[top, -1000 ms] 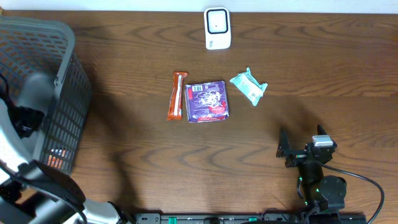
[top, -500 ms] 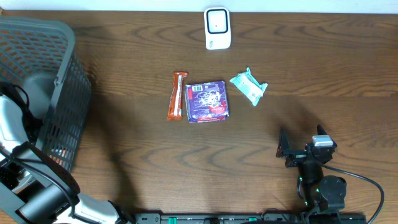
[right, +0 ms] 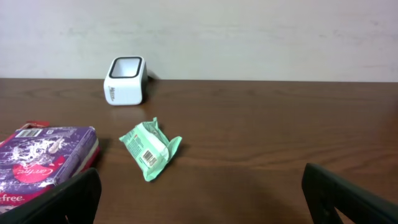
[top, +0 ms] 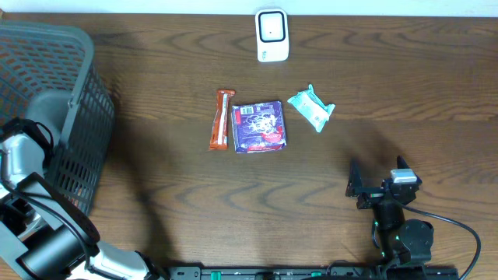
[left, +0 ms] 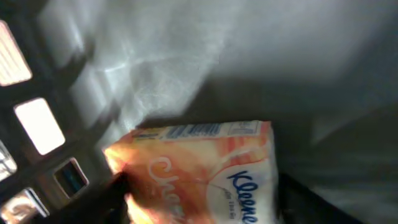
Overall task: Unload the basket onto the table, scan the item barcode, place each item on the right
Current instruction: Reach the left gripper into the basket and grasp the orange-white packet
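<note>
Down inside the grey basket (top: 84, 54), an orange and white Kleenex tissue pack (left: 205, 158) lies with its barcode strip (left: 193, 130) along the upper edge. My left gripper (left: 199, 208) has a dark finger against each side of the pack and is closing on it; the view is blurred. From overhead the left arm (top: 19, 155) shows, reaching into the basket. The white scanner (top: 271, 35) stands at the table's far edge. My right gripper (top: 378, 179) rests open near the front right, nothing between its fingers (right: 62, 199).
An orange snack bar (top: 221, 118), a purple packet (top: 260, 126) and a green wipes pack (top: 310, 107) lie in a row at mid-table in front of the scanner. The basket's mesh wall stands at the far left edge.
The left arm has sunk deeper into the basket and its jaws have narrowed onto the tissue pack. The right arm and the table items have not moved.
</note>
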You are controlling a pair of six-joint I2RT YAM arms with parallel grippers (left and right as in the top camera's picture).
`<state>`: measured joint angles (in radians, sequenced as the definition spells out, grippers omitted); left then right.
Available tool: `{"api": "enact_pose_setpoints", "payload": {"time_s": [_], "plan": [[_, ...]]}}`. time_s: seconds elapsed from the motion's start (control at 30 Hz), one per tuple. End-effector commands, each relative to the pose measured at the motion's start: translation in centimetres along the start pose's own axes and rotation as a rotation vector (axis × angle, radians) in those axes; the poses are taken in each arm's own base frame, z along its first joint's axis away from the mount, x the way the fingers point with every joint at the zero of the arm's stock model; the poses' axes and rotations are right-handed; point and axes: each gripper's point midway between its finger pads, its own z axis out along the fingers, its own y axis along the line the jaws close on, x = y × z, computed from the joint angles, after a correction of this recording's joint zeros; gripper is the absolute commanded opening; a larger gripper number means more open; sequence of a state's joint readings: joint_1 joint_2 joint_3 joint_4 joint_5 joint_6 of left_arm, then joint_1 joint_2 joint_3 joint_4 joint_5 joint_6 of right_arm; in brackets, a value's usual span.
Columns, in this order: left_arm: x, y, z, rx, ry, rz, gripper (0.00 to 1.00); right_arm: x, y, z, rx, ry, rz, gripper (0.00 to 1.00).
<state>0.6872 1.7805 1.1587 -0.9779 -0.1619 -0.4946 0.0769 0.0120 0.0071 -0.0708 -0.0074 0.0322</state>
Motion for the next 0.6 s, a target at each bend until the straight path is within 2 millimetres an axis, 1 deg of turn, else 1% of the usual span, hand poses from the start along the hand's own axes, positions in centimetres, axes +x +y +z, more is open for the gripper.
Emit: {"api": "enact_pose_setpoints", "payload": {"time_s": [0.0,0.03,0.07,0.1,0.17,0.2,0.27,0.3,0.33,0.4,0.47,0.53,0.57], "plan": [[0.6,0.3,0.8,-0.014,0.024,0.006,0.54,0.1,0.0,0.0,0.001,0.001,-0.015,0.99],[0.6,0.3,0.8,-0.014,0.024,0.007,0.45,0.1,0.0,0.0,0.001,0.001,-0.015,0.99],[0.6,0.3,0.8,-0.014,0.024,0.009,0.39,0.1,0.0,0.0,0.001,0.002,-0.015,0.99],[0.6,0.3,0.7,-0.014,0.025,0.030,0.29,0.1,0.0,0.0,0.001,0.001,-0.015,0.99],[0.5,0.3,0.3,-0.013,0.024,0.079,0.19,0.1,0.0,0.0,0.001,0.002,-0.015,0.99],[0.2,0.3,-0.3,-0.010,0.018,0.085,0.15,0.1,0.0,0.0,0.001,0.002,-0.015,0.99],[-0.6,0.2,-1.7,-0.003,0.001,0.080,0.08,0.1,0.0,0.0,0.001,0.002,-0.015,0.99],[-1.1,0.2,-2.7,0.003,-0.011,0.077,0.08,0.1,0.0,0.0,0.001,0.001,-0.015,0.99],[-1.6,0.2,-3.8,0.011,-0.024,0.073,0.08,0.1,0.0,0.0,0.001,0.002,-0.015,0.99],[-2.8,0.2,-6.7,0.034,-0.063,0.063,0.08,0.1,0.0,0.0,0.001,0.001,-0.015,0.99],[-4.0,0.3,-10.2,0.065,-0.117,0.049,0.07,0.1,0.0,0.0,0.001,0.002,-0.015,0.99],[-5.1,0.2,-14.3,0.129,-0.182,0.032,0.07,0.1,0.0,0.0,0.001,0.002,-0.015,0.99],[-5.6,-0.1,-17.1,0.191,-0.224,0.022,0.07,0.1,0.0,0.0,0.001,0.002,-0.015,0.99]]}}
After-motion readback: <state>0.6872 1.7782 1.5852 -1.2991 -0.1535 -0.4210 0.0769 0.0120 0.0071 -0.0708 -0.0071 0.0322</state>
